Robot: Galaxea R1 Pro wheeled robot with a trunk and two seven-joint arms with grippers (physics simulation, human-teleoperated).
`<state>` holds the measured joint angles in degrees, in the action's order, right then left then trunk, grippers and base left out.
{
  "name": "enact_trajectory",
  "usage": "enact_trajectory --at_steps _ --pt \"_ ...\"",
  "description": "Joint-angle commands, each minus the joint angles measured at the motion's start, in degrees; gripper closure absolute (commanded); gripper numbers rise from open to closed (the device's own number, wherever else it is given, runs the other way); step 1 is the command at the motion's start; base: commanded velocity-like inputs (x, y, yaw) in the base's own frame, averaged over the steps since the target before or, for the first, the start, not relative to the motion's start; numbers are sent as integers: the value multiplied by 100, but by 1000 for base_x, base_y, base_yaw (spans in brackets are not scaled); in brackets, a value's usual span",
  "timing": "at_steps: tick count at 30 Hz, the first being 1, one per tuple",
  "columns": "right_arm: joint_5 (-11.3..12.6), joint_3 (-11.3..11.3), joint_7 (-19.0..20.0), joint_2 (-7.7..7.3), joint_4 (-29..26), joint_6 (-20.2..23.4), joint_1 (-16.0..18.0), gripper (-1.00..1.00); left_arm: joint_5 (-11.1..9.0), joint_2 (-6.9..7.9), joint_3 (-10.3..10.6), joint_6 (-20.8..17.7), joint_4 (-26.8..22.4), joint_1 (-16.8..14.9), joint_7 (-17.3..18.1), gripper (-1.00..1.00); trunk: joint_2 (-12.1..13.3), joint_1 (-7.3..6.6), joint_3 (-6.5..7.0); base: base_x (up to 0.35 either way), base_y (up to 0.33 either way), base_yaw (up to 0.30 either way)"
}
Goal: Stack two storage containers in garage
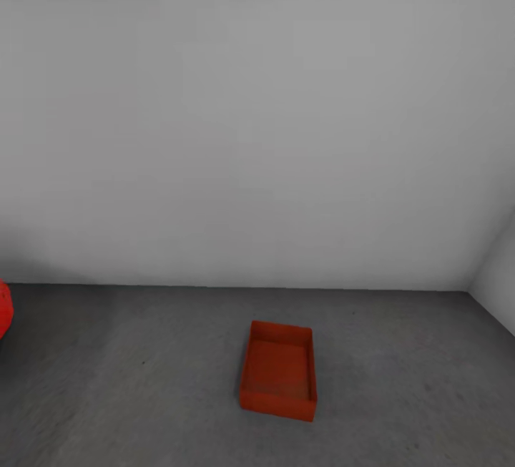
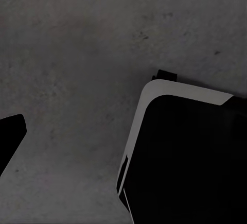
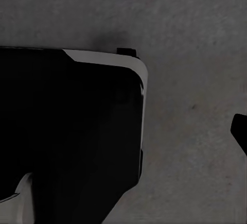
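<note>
Left gripper jaws: cannot tell how far apart they stand; the left wrist view catches just one black finger tip (image 2: 10, 134) at the frame edge, touching nothing, with concrete behind it.
Right gripper jaws: cannot tell either; the right wrist view gives a single dark finger tip (image 3: 240, 131) cut off by the frame edge, holding nothing visible.
Robot body: a large black block with a pale grey rim (image 2: 180, 92), seen in both wrist views over the floor; which part it is cannot be made out.
Storage container: one red-orange open bin (image 1: 279, 370) sits upright and empty on the floor, near the wall but apart from it.
Red shape: a small red-orange curve (image 1: 3, 313) is cut off at the head view's left edge; too little shows to identify it.
Floor: dark grey mottled concrete (image 1: 400, 381).
Walls: plain white-grey wall (image 1: 257, 131) ahead, meeting a second wall in a corner at the right.
</note>
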<state>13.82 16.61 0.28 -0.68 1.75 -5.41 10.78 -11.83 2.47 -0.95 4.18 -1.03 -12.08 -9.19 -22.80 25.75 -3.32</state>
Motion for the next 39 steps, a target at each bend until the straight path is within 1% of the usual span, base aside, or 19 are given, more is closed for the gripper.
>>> enact_trajectory --at_steps 1,7,39 --pt "52 50 14 4 18 -78 -11 -100 -33 -1 -5 21 5 -5 -4 -100 -12 4 -3 0 0 33" --pt "51 53 23 6 18 -263 -103 -100 -35 -1 -9 21 6 -5 -4 -100 -12 4 52 0 0 12" --pt "60 47 25 -38 18 -325 -138 -100 -33 -1 -9 21 5 -5 -3 -100 -12 4 346 0 0 0"
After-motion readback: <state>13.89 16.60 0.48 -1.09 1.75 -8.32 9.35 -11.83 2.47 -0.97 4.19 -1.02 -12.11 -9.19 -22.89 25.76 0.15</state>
